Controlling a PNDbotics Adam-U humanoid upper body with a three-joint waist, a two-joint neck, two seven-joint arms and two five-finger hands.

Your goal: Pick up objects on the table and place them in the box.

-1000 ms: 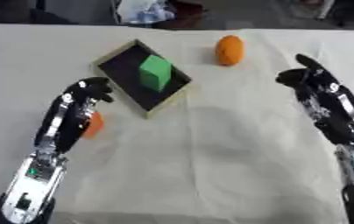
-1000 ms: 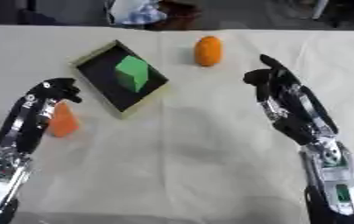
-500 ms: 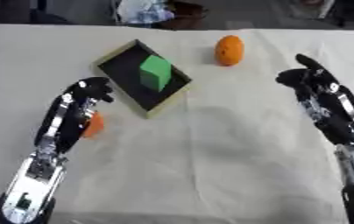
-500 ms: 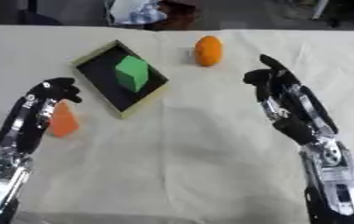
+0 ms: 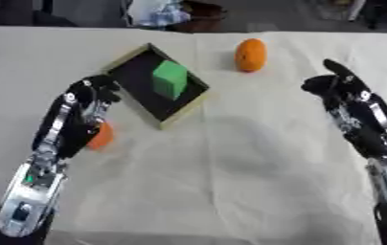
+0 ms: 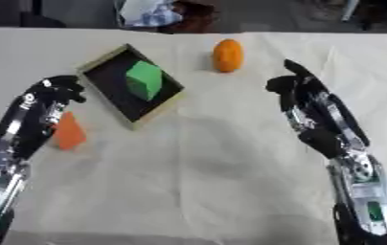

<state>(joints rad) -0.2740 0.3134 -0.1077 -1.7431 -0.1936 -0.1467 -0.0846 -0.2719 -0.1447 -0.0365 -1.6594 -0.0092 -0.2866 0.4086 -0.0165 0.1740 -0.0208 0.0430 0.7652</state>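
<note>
No writing, label, brand mark or number can be read anywhere in these views. The box, the green block in it, the orange fruit and the orange cone all show plain faces. The cloth on the bench is unmarked too.

In the left eye view the left hand and its forearm cover most of the orange cone-shaped object, leaving a sliver. Both arms run off the bottom edge. Blurred items at the far table edge, a pale crumpled thing among them, cannot be identified.
</note>
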